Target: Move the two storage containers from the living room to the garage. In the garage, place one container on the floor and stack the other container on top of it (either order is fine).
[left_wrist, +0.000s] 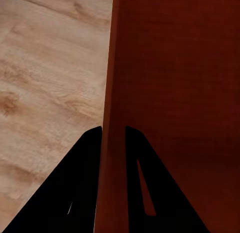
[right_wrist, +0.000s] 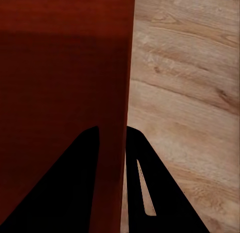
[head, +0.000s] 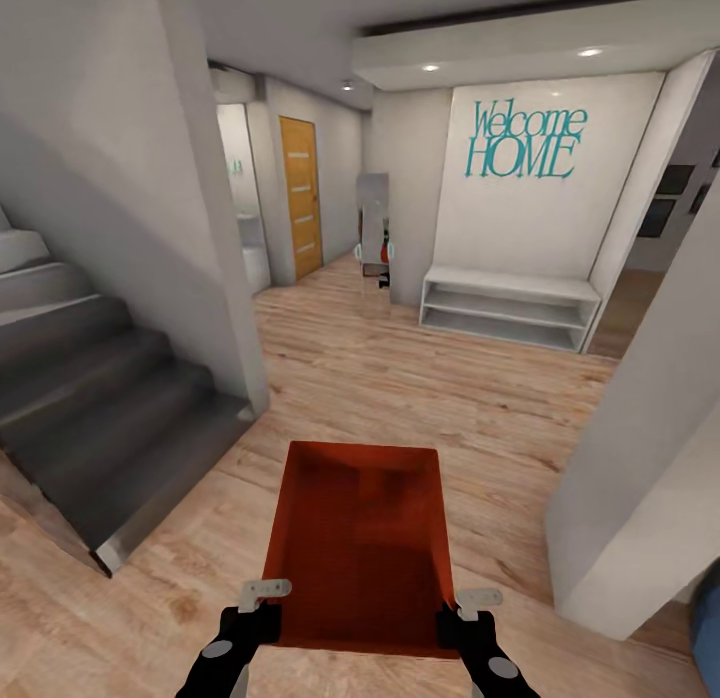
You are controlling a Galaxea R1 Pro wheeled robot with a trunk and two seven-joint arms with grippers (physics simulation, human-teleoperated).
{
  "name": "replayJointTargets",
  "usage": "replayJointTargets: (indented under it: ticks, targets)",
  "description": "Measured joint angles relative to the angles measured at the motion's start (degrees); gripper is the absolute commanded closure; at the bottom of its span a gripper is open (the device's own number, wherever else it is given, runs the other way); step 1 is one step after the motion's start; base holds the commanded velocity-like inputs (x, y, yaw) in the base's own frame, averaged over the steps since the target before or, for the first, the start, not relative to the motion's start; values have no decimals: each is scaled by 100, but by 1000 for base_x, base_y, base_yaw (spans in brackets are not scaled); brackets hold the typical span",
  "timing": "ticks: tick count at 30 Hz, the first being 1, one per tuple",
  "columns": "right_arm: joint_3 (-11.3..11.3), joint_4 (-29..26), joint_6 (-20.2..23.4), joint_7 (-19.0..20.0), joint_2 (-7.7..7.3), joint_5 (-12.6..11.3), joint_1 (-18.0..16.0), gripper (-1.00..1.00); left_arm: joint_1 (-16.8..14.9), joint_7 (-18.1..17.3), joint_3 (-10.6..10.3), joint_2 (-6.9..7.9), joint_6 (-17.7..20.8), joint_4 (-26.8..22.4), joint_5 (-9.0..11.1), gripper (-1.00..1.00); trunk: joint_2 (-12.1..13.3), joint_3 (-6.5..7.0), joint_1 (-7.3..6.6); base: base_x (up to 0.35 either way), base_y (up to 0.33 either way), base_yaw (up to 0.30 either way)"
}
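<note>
A rust-red open-top storage container (head: 360, 548) hangs low in front of me over light wood-plank flooring, its long side pointing away. My left gripper (head: 262, 603) is shut on its near left wall, and my right gripper (head: 462, 606) is shut on its near right wall. In the left wrist view the two dark fingers pinch the container's wall (left_wrist: 112, 93) at the gripper (left_wrist: 113, 128), one finger inside and one outside. The right wrist view has the same grip (right_wrist: 112, 128) on the opposite wall (right_wrist: 127, 68). The garage and its floor are out of view.
A grey staircase (head: 100, 398) rises at the left behind a white wall corner (head: 235, 278). A white pillar (head: 640, 458) stands close on the right. Ahead are a white bench shelf (head: 510, 308), a narrow mirror (head: 373, 233) and an orange door (head: 300, 198). Wood flooring (head: 400, 378) runs forward between them.
</note>
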Motion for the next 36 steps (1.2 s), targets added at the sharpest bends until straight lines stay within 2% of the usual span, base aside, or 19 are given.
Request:
replayJointTargets:
  ticks: [36]
  targets:
    - [1,8,29,-3,8,-11,0,100,0,-1,-8,11,34,-1,9,100,0,0,0,316,-132,15]
